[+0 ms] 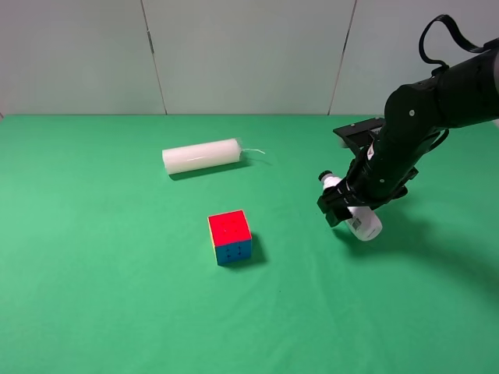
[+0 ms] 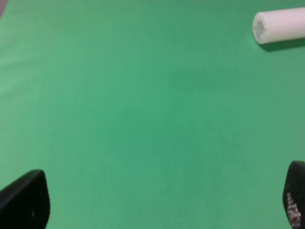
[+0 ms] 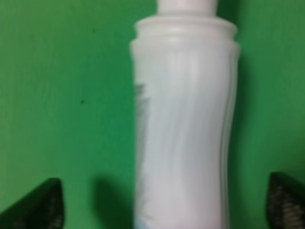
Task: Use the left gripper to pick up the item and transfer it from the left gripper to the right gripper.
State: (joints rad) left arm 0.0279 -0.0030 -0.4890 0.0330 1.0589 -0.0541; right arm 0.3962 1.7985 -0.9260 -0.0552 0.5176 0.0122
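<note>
The white waisted bottle (image 1: pixel 365 224) lies on the green table at the right, its capped end (image 1: pixel 324 178) pointing toward the back left. In the right wrist view the bottle (image 3: pixel 183 133) fills the middle, with a bit of printed label on one side. My right gripper (image 1: pixel 345 206) hangs just over it, open, with its fingertips (image 3: pixel 43 205) wide on either side of the body and not touching it. My left gripper (image 2: pixel 159 205) is open and empty over bare green cloth. It is out of the exterior view.
A plain white cylinder (image 1: pixel 203 156) with a thin wick lies at the back centre; its end shows in the left wrist view (image 2: pixel 281 25). A multicoloured puzzle cube (image 1: pixel 230 237) stands in the middle. A grey wall closes the back of the table.
</note>
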